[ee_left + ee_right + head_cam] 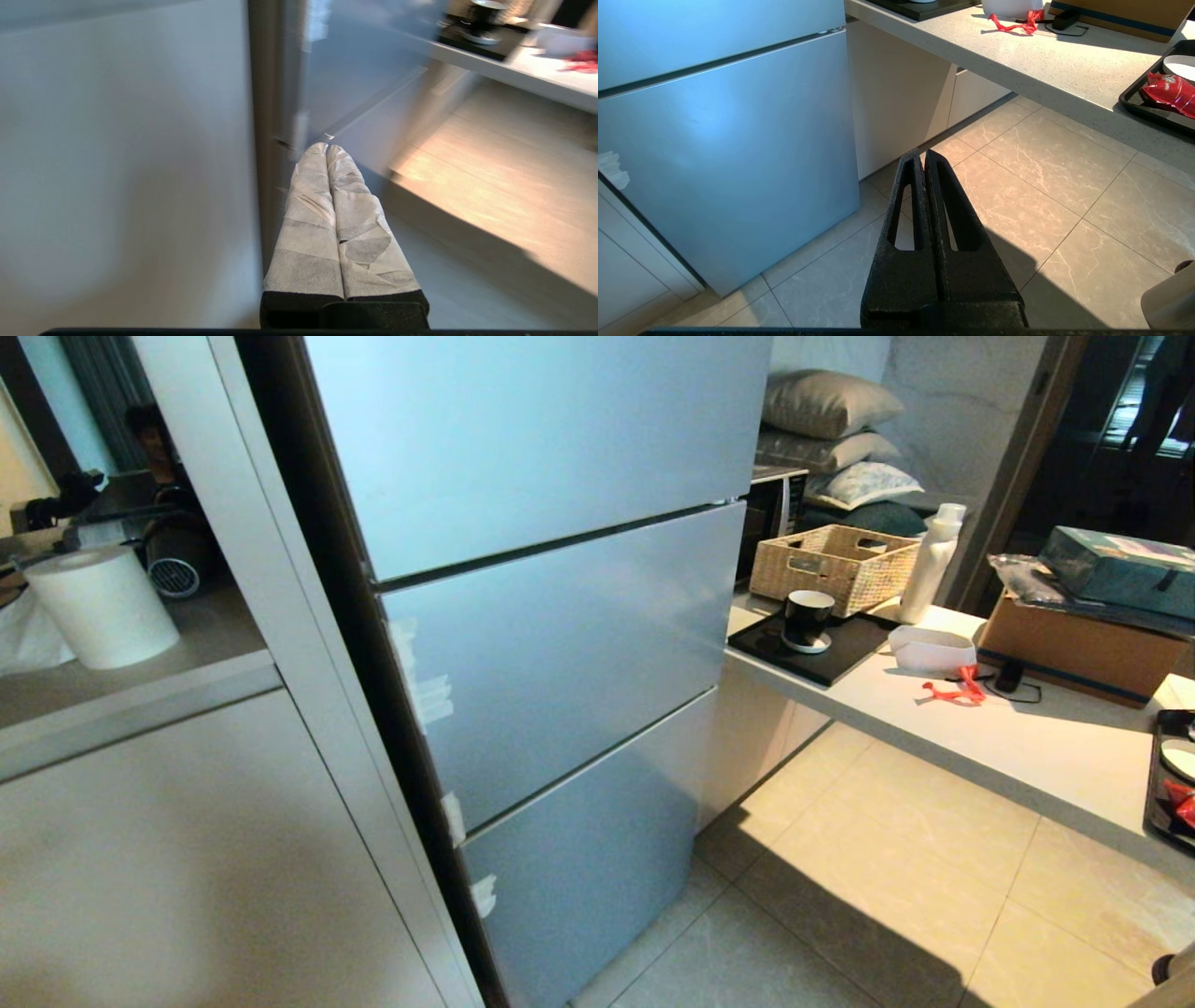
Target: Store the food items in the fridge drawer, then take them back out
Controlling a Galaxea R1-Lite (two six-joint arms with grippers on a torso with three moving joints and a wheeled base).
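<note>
Currently left hand (326, 148) pressed together, tape-wrapped fingers (308, 219) touching along their length, nothing between them; tips aimed at the seam where the grey cabinet side (117, 163) meets the fridge front (355, 84). Left wrist view blurred.

Right hand (924, 156) likewise pressed together, black slotted fingers (957, 219) flush, holding nothing, hanging over the tiled floor (1041, 186) beside the lower fridge panel (728, 154). Neither hand visible in head view.

Head view: fridge (560, 644) shut, three silver-blue panels stacked, filling centre; white cabinet (187, 840) at 9 o'clock with a paper roll (101, 607) on its shelf. Fridge drawer not visible behind the closed panels; red pepper-like food item not identifiable in any view.

Tabletop (1027, 747) at 3 o'clock of the fridge, carrying: wicker basket (834, 567), black cup (807, 620) on a dark board (812, 644), white bottle (930, 565), thin red ribbon strip (957, 689), cardboard box (1083, 649). Black tray (1153, 107) at the tabletop's near end with a red packet (1169, 93) on it. Pillows (826, 425) stacked at 1 o'clock, behind the basket.
</note>
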